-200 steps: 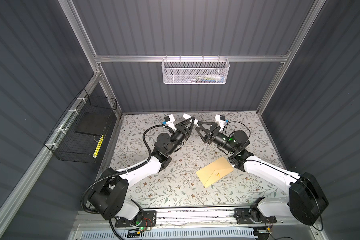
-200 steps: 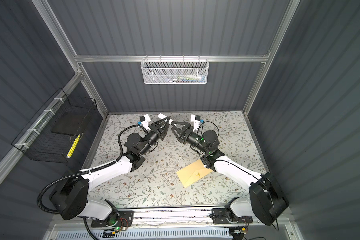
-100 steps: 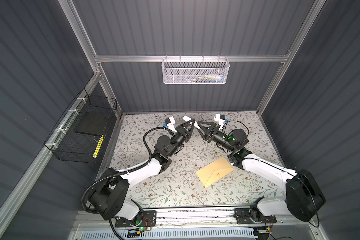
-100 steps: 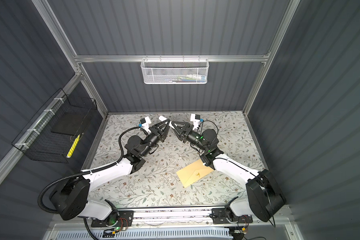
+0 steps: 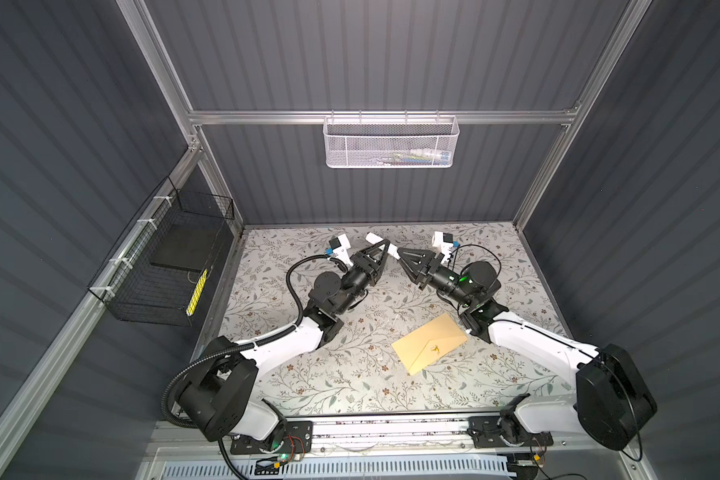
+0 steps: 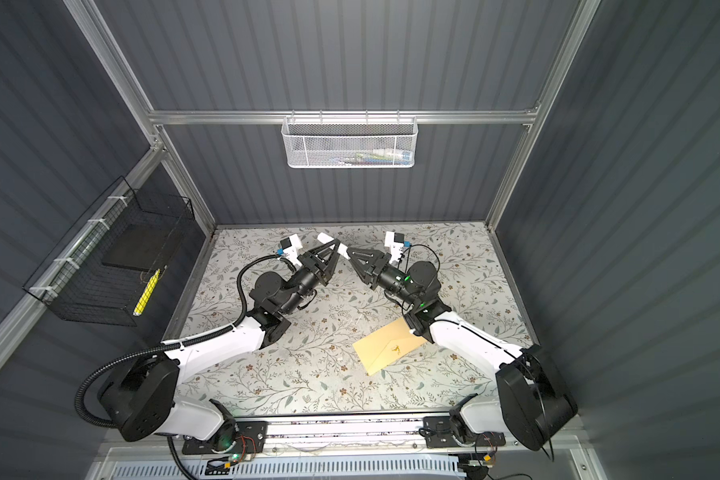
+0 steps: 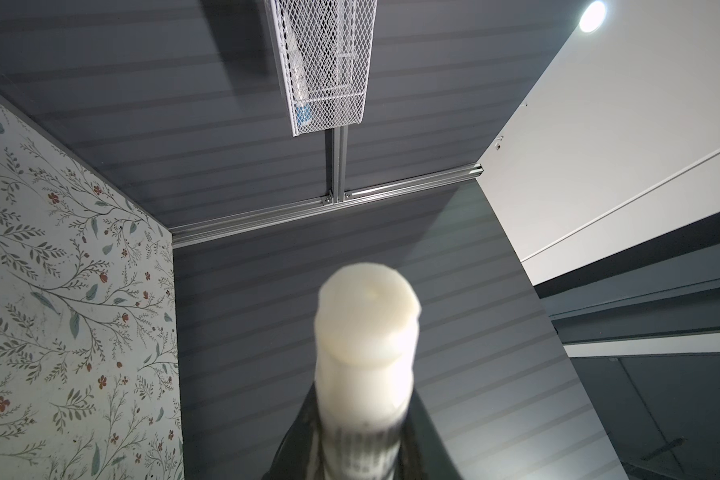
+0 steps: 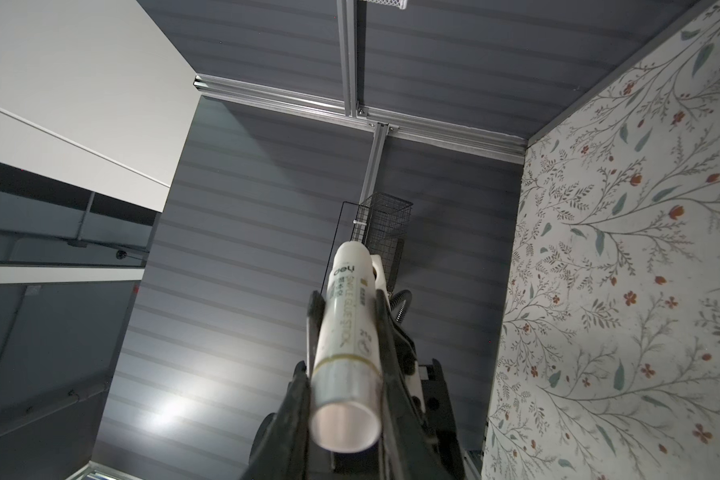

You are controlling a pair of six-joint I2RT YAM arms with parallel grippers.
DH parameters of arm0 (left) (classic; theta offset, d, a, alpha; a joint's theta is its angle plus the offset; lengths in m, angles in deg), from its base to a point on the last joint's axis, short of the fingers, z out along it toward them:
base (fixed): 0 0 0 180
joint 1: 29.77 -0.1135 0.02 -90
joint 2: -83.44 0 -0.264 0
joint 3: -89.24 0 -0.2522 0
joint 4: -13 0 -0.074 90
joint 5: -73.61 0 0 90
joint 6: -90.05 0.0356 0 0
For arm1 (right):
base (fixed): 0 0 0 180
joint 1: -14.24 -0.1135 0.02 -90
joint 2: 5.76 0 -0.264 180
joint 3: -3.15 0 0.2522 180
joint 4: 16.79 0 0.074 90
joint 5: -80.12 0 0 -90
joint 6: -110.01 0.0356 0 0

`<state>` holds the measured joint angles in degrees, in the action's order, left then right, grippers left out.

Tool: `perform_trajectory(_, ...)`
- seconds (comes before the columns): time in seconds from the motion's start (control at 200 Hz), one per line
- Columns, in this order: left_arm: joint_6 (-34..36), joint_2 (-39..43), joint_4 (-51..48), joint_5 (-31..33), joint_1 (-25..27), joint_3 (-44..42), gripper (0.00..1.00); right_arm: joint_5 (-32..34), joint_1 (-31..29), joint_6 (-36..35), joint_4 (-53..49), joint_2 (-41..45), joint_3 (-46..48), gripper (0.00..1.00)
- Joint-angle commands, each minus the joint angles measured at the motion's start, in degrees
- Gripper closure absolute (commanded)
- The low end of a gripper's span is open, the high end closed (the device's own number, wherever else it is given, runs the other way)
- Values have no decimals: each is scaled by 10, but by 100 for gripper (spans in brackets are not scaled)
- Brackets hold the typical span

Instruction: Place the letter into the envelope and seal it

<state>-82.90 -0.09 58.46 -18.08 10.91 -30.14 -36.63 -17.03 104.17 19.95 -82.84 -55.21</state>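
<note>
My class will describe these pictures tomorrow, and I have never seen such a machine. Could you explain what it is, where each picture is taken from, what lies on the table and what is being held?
It is a robot with two jointed arms fixed at the table's front edge, each ending in a two-fingered gripper. Two pictures look down from above on the whole scene. The other two come from small cameras on the arms' wrists. On the flowered table lies one tan envelope, its pointed flap folded down; no letter is in sight. The left gripper and right gripper meet near the back, both closed on one white glue stick, held off the table. A white mesh basket and a black wire basket hang on the walls.
</note>
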Motion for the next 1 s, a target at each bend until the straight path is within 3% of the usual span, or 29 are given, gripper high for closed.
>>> perform_trajectory(0.0, 24, 8, -15, -10, 0, 5, 100, -17, 2, -9, 24, 5, -10, 81)
perform_trajectory(0.215, 46, 12, -107, -31, 0, 30, 100, -60, 3, -90, -41, 24, -17, 86)
perform_trajectory(0.355, 52, 19, -169, -32, 0, 39, 100, -58, -7, -253, -211, 58, -38, 87)
perform_trajectory(0.45, 55, 25, -209, -34, 0, 51, 100, 11, -33, -414, -388, 80, -69, 88)
perform_trajectory(0.535, 56, 27, -227, -35, -1, 57, 100, 96, -64, -532, -477, 89, -87, 87)
perform_trajectory(0.745, 52, 23, -250, -52, -1, 79, 100, 276, -139, -753, -484, 112, -59, 82)
perform_trajectory(0.93, 53, 26, -252, -57, 0, 82, 100, 356, -157, -811, -438, 120, -43, 74)
perform_trajectory(0.955, 54, 27, -251, -56, 0, 81, 100, 363, -157, -811, -433, 122, -41, 69)
perform_trajectory(0.995, 54, 28, -245, -55, 0, 78, 100, 370, -158, -807, -418, 126, -34, 50)
